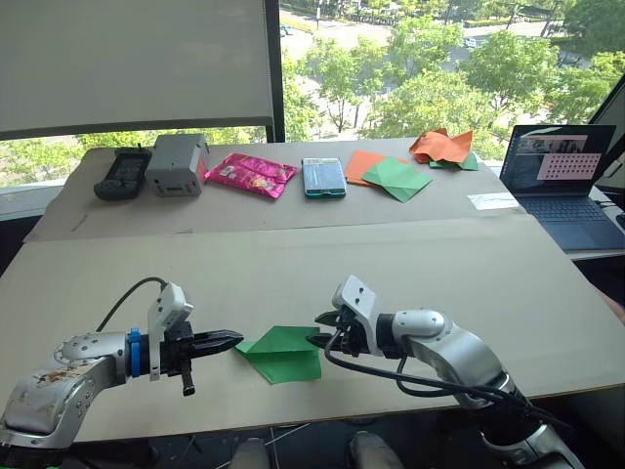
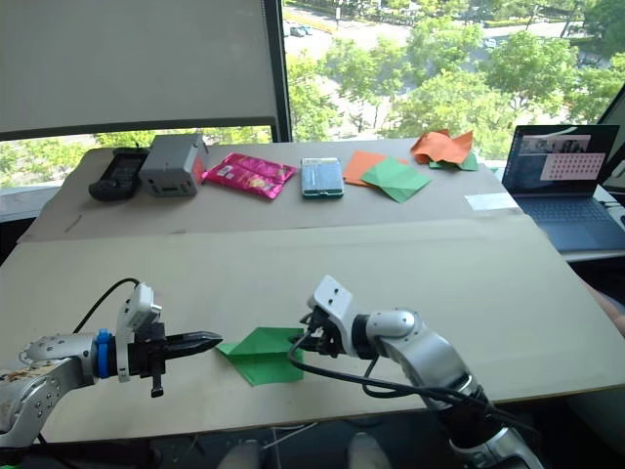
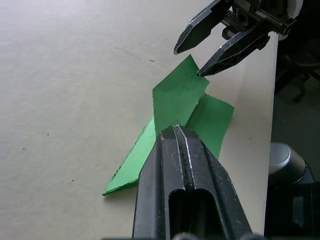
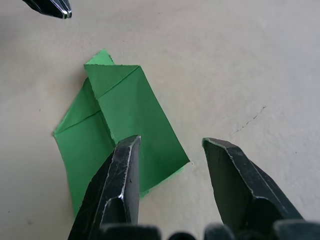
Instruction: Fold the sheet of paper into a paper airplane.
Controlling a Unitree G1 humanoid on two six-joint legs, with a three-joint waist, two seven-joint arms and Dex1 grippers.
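- The sheet of paper (image 1: 281, 352), bright green and partly folded into overlapping flaps with 1 pointed end, lies flat on the near tan board (image 1: 410, 264), at lower centre of the left eye view, between the 2 grippers.
- The left gripper (image 1: 230, 341) sits at lower left of that view, its 2 black fingers pressed together into 1 tip that points at the paper's pointed end, just beside it; whether it touches the paper I cannot tell.
- In the left wrist view the same closed fingers (image 3: 187, 190) overlap the near part of the green sheet.
- The right gripper (image 1: 320, 330) is at lower centre, right of the paper, its fingers spread apart over the paper's edge and holding nothing.
- In the right wrist view 1 finger (image 4: 120, 185) lies over the sheet's edge, the other over bare board.
- Across the upper part of the left eye view, from left to right: a black handheld device (image 1: 122, 174), a grey box (image 1: 177, 164), a pink snack packet (image 1: 250, 174), a teal packet (image 1: 323, 177), and flat overlapping orange and green sheets (image 1: 389, 174).
- Crumpled orange paper (image 1: 441, 147) lies at upper right.
- An open laptop (image 1: 566, 186) stands at the right edge.
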